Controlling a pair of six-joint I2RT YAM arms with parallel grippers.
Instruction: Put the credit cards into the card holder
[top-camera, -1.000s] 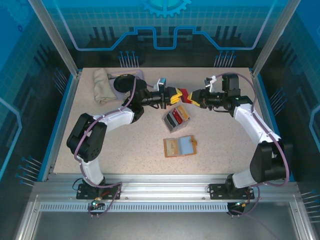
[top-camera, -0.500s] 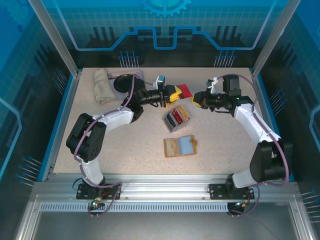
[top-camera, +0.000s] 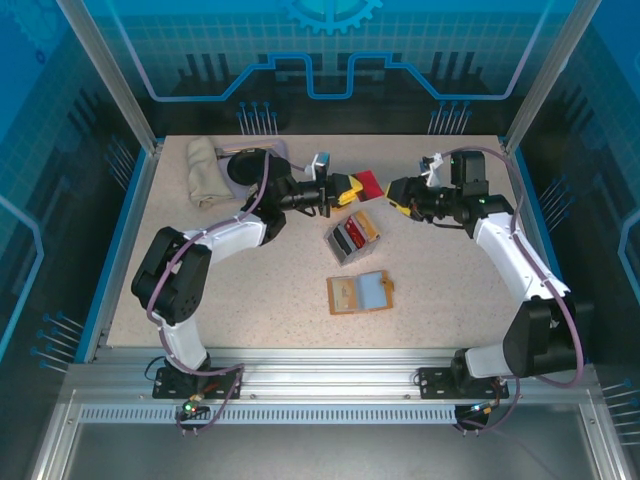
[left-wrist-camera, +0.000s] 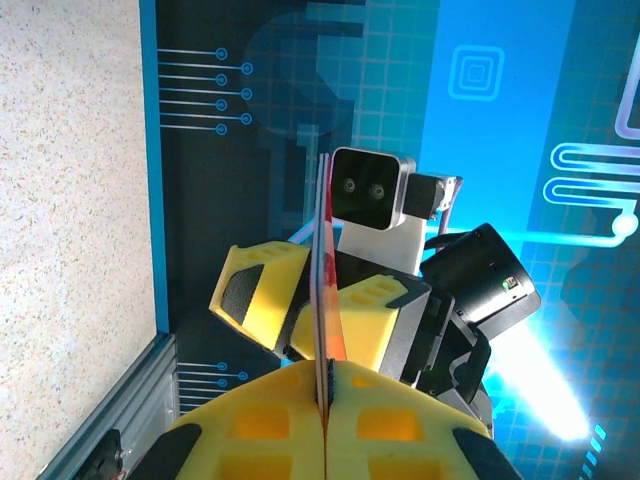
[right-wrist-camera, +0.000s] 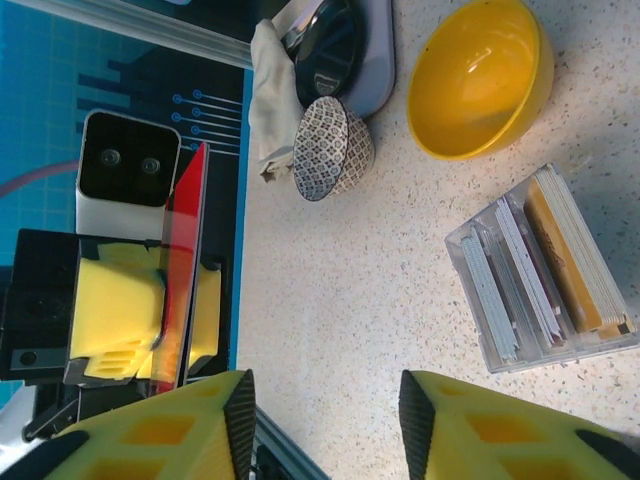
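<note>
Top view: a tan-orange leather card holder (top-camera: 342, 295) lay open on the speckled worktop (top-camera: 270, 290), near a grey slotted plastic tray (top-camera: 333, 240) of cards.
Left wrist view: a thin red plastic credit card (left-wrist-camera: 324, 290) showed edge-on.
Right wrist view: 2 bowls, 1 yellow (right-wrist-camera: 480, 75) and 1 grey-patterned (right-wrist-camera: 330, 135), sat beyond the tray.
Left gripper (left-wrist-camera: 323, 385): jaws pinched tight on the red card, above the worktop.
Right gripper (right-wrist-camera: 325, 400): jaws parted, holding nothing, apart from the card.

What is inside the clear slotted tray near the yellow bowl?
The tray holds cards standing on edge: pale grey ones, a dark red one, a tan stack. Their faces are partly covered by neighbouring cards.
</note>
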